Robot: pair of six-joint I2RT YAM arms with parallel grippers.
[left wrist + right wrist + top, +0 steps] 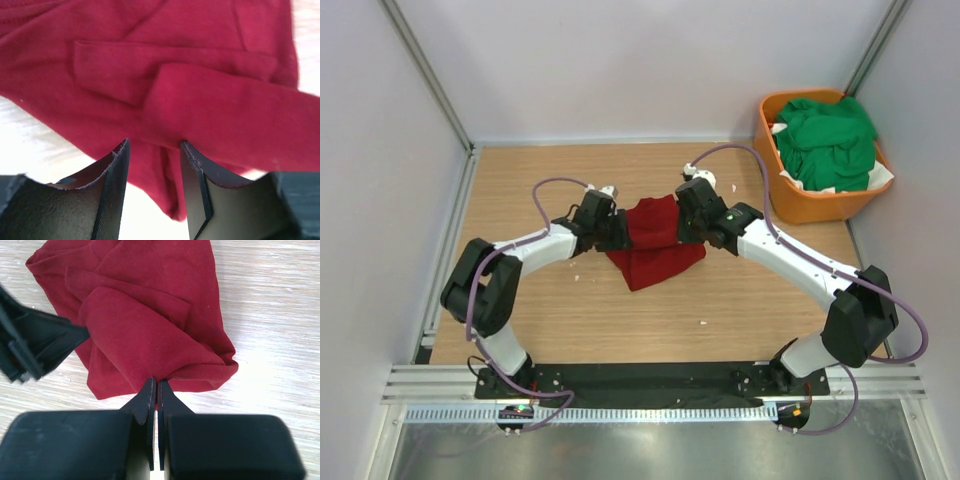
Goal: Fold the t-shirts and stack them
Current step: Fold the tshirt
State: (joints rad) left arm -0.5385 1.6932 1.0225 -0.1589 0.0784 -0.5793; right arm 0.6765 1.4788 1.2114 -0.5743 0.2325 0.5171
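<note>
Black base plate (640, 375), wooden table (740, 320), pale walls (620, 60), dark red t-shirt (655, 250) mid-table

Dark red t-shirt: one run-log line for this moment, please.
dark red t-shirt: partly folded on table | left gripper: open at shirt edge | right gripper: shut on shirt fold | green t-shirts: in orange basket

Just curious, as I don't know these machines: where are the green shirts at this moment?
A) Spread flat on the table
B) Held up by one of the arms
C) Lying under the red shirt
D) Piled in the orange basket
D: the green shirts are heaped inside the orange basket in the far right corner; the only one out of it is the red shirt.
</note>
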